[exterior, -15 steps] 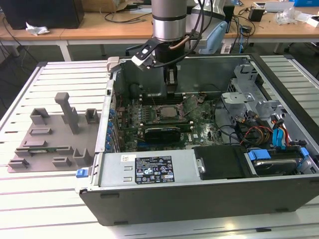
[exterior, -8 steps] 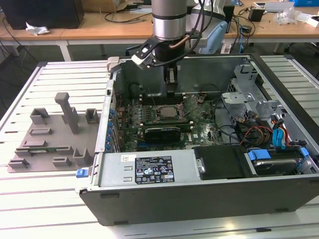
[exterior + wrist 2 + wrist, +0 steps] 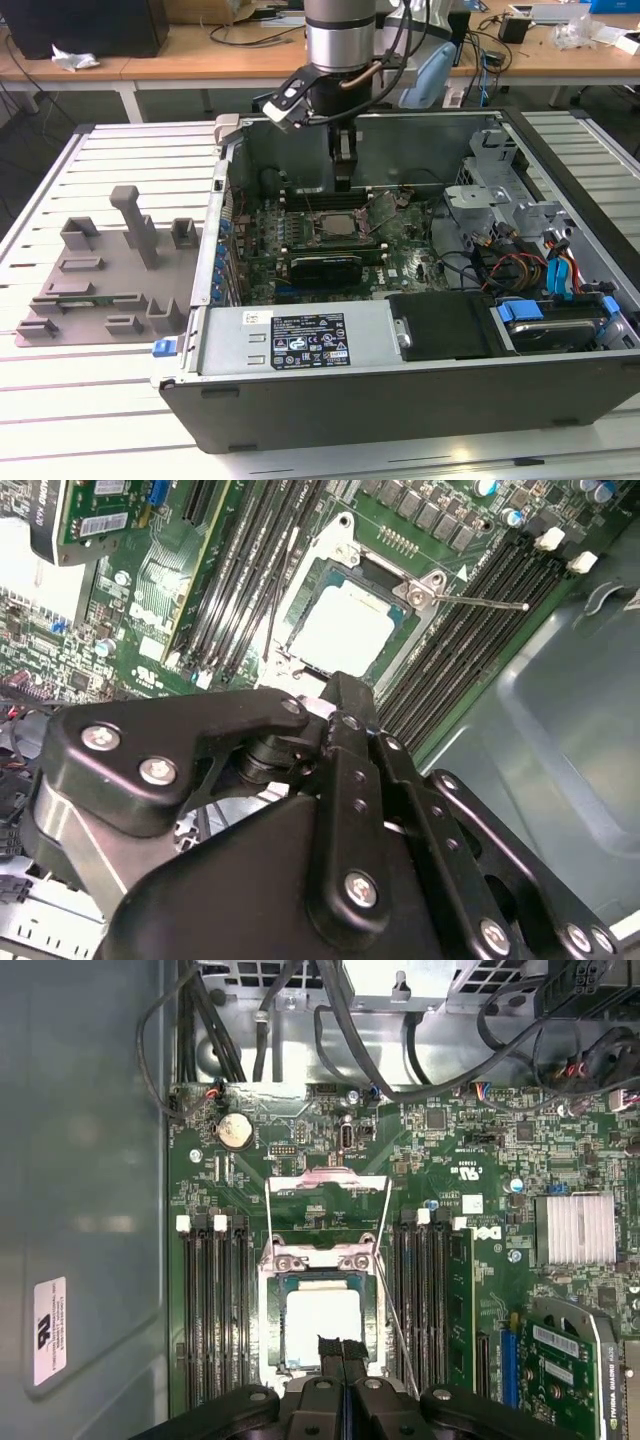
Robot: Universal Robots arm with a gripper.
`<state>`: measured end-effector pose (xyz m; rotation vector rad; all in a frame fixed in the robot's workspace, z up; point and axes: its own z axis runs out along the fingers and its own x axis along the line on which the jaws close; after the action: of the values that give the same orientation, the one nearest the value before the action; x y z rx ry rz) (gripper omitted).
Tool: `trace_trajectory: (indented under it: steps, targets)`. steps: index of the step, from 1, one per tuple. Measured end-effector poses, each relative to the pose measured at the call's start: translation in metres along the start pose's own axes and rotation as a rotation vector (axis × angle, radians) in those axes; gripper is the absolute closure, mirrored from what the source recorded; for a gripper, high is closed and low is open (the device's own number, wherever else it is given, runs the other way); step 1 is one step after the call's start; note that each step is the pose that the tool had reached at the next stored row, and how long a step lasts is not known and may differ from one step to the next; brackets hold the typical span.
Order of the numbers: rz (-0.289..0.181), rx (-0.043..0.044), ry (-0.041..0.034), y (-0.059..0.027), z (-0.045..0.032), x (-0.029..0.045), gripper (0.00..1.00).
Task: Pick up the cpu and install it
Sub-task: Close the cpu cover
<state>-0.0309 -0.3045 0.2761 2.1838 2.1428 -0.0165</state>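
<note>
CPU lying flat in the motherboard socket, pincer closed just over it.
Inside the opened computer case on the slatted tabletop, the silver square sits within the socket frame on the green motherboard, with banks of black memory slots on either side. The hinged load plate is swung up and the thin retention lever sticks out free. The arm's two black fingers are pressed together with nothing between them, their tips over one edge of the chip in both wrist views; whether they touch it I cannot tell. In the exterior view the pincer hangs straight down above the socket. A black graphics card lies near the socket, and a grey moulded tray rests on the tabletop outside the case, on the exterior view's left.
</note>
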Motion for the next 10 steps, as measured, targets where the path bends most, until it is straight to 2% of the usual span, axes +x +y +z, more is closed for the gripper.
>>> trace_trajectory:
  steps: [10]
  targets:
    - [0.0,0.0008,-0.0004,0.0386,0.0018,0.0008,0.89]
